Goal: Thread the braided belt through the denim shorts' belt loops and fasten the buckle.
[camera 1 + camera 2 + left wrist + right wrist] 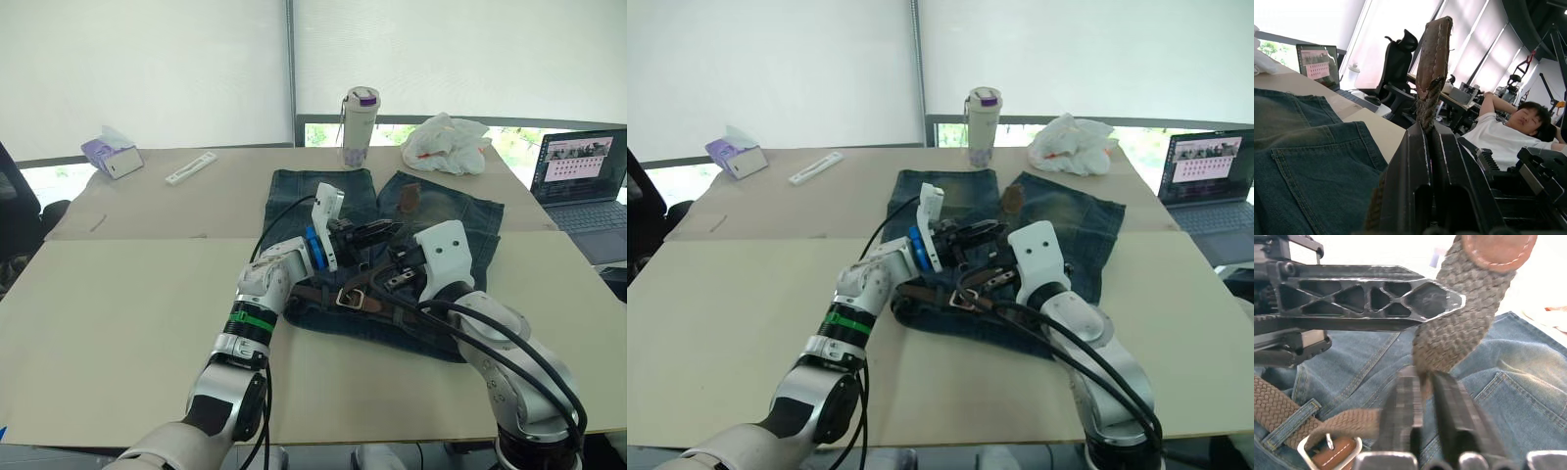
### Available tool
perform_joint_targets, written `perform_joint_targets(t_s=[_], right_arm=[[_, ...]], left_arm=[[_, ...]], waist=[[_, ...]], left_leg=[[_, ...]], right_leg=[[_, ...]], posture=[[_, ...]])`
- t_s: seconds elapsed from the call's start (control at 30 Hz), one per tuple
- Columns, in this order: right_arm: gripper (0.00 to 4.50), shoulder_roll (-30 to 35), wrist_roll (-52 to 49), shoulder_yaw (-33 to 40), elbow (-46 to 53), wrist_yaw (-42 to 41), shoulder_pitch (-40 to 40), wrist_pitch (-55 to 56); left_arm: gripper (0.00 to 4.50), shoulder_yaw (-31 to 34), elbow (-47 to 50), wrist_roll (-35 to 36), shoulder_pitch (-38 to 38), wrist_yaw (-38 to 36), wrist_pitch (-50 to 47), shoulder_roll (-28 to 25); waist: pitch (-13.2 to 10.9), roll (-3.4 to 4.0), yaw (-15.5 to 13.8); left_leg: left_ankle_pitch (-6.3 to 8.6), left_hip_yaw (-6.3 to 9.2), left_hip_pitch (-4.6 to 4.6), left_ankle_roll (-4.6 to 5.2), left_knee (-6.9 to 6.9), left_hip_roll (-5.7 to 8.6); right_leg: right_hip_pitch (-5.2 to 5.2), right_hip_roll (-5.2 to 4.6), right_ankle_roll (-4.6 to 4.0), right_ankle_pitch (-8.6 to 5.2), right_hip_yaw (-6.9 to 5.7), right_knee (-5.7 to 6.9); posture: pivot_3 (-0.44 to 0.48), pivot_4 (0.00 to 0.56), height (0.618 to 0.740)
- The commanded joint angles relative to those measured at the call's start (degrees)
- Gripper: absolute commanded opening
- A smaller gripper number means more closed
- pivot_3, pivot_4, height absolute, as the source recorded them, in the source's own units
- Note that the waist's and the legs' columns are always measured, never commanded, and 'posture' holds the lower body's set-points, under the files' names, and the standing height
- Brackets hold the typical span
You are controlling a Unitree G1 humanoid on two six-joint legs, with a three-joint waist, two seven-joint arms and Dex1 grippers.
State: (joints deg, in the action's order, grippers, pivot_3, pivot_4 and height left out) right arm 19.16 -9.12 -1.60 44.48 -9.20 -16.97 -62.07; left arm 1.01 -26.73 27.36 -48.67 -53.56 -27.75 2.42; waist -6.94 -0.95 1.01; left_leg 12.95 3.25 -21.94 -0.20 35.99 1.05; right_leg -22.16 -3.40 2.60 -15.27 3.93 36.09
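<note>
Beige table [118, 323] carries the denim shorts [451, 220], waistband toward the robot. Along it lies the braided belt [323, 294], already under a belt loop [1290, 423], with the buckle [351, 298] at the front. Left pincer [1428, 128] pinches the upright belt tip; right pincer [1426, 382] clamps the strap just below. To do well, keep it taut and feed the tip straight toward the frame, untwisted.
</note>
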Motion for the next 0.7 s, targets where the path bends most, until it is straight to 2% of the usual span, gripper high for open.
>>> perform_joint_targets(t_s=[0.03, 0.33, 0.47, 0.57, 0.7], right_arm=[[0.05, 0.2, 1.3, 0.7, 1.4, 1.4, -0.8, 0.2], [0.05, 0.0, 1.9, -0.4, 1.4, 2.5, -0.4, 1.0], [1.28, 0.1, 3.3, -2.2, 1.3, 4.0, -1.1, 0.7], [2.35, -0.1, 5.1, -3.9, 0.3, 5.6, -1.8, 0.6], [3.69, -2.5, 6.7, -3.9, -0.8, 7.7, -2.7, 0.4]], left_arm=[[0.0, -0.1, 2.2, 1.1, 0.0, -0.2, 0.1, 0.2], [0.0, 0.1, 2.4, 1.3, 0.3, 0.1, -0.5, 0.0], [0.0, 0.5, 2.0, 1.4, 0.0, 0.4, -0.6, 0.1], [0.0, 0.4, 1.9, 1.3, -0.2, 0.4, -0.6, 0.3], [0.0, 0.3, 2.1, 1.3, -0.1, 0.3, -0.7, 0.4]], waist=[[0.0, 0.0, 0.0], [0.0, 0.0, 0.0], [0.0, 0.0, 0.0], [0.0, 0.0, 0.0], [0.0, 0.0, 0.0]], left_leg=[[0.0, 0.0, 0.0, 0.0, 0.0, 0.0], [0.0, 0.0, 0.0, 0.0, 0.0, 0.0], [0.0, 0.0, 0.0, 0.0, 0.0, 0.0], [0.0, 0.0, 0.0, 0.0, 0.0, 0.0], [0.0, -0.02, 0.0, 0.0, 0.0, 0.0]], right_leg=[[0.0, 0.0, 0.0, 0.0, 0.0, 0.0], [0.0, 0.01, 0.0, 0.0, 0.0, 0.0], [0.0, 0.01, 0.0, 0.0, 0.0, 0.0], [0.0, 0.01, 0.0, 0.0, 0.0, 0.0], [-0.01, 0.01, 0.0, 0.0, 0.0, 0.0]], posture=[[0.0, 0.15, 0.74], [0.0, 0.15, 0.74], [0.0, 0.15, 0.74], [0.0, 0.15, 0.74], [0.0, 0.15, 0.74]])
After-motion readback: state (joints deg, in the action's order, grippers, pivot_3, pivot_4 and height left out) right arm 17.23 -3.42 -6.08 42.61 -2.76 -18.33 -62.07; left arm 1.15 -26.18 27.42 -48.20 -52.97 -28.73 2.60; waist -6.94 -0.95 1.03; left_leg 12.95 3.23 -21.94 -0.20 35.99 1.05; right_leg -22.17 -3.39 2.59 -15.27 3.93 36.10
